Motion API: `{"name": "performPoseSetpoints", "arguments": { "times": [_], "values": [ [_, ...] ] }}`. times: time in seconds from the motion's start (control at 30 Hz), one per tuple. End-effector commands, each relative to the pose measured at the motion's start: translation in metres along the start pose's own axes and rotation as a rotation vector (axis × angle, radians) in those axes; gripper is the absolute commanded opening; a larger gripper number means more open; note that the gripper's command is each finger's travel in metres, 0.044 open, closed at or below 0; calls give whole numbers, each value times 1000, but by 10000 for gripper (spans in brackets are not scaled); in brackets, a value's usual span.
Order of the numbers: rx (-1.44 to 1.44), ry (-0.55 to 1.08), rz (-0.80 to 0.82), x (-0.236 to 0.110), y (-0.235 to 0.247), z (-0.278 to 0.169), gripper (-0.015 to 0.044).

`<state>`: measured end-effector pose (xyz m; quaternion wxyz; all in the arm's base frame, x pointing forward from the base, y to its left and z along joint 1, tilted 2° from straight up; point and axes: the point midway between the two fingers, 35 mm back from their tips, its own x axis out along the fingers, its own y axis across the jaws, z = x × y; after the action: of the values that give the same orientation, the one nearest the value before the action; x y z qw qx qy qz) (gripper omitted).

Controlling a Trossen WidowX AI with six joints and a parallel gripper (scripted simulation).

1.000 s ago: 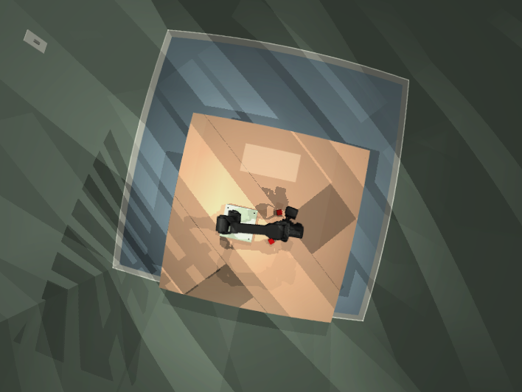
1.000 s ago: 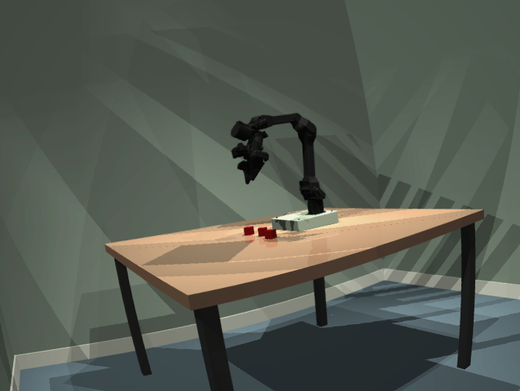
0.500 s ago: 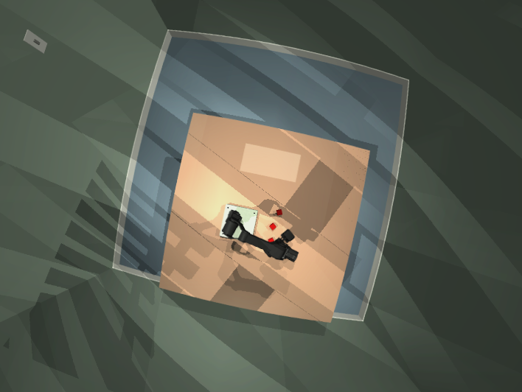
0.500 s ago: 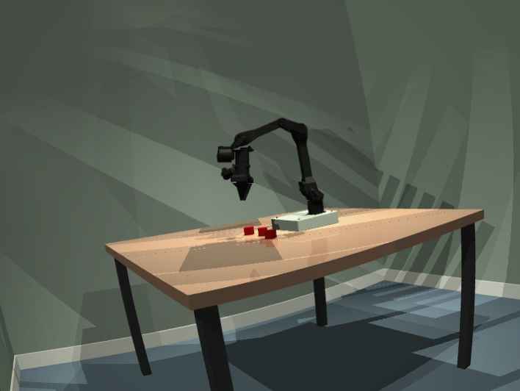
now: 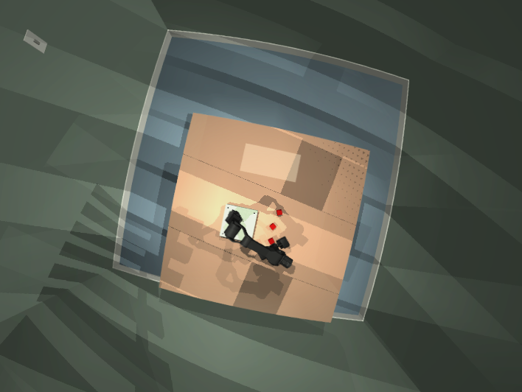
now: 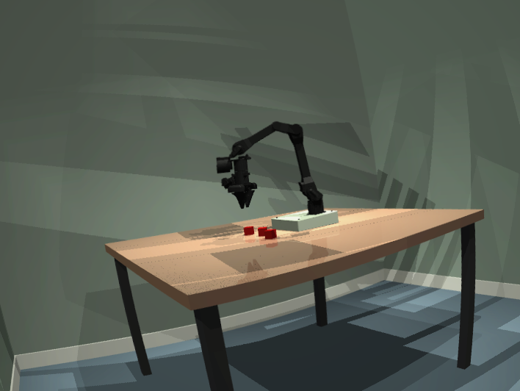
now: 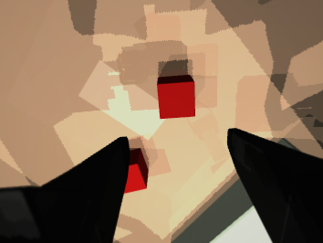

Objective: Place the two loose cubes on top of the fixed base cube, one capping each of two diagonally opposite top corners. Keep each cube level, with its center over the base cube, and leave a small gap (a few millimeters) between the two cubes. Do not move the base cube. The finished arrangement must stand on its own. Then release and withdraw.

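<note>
Red cubes, three of them, sit apart on the wooden table (image 6: 378, 239) near the arm's pale base plate (image 6: 304, 220). My gripper (image 6: 244, 203) hangs well above them, fingers spread and holding nothing (tips pointing down). Through the wrist camera I see one cube (image 7: 176, 97) ahead, another (image 7: 135, 174) beside a finger

Words: none to read anywhere.
Numbers: none.
Labels or signs: none on any of the things here.
</note>
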<state>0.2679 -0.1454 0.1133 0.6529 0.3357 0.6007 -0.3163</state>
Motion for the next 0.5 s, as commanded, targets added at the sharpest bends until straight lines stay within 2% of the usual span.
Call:
{"name": "performPoseSetpoints", "arguments": {
  "times": [0.0, 0.1, 0.47],
  "values": [
    [13, 18, -17, 32, -4, -3, 265],
    [4, 15, -13, 49, -4, -3, 265],
    [3, 15, -13, 66, -5, -4, 265]
  ]
}}
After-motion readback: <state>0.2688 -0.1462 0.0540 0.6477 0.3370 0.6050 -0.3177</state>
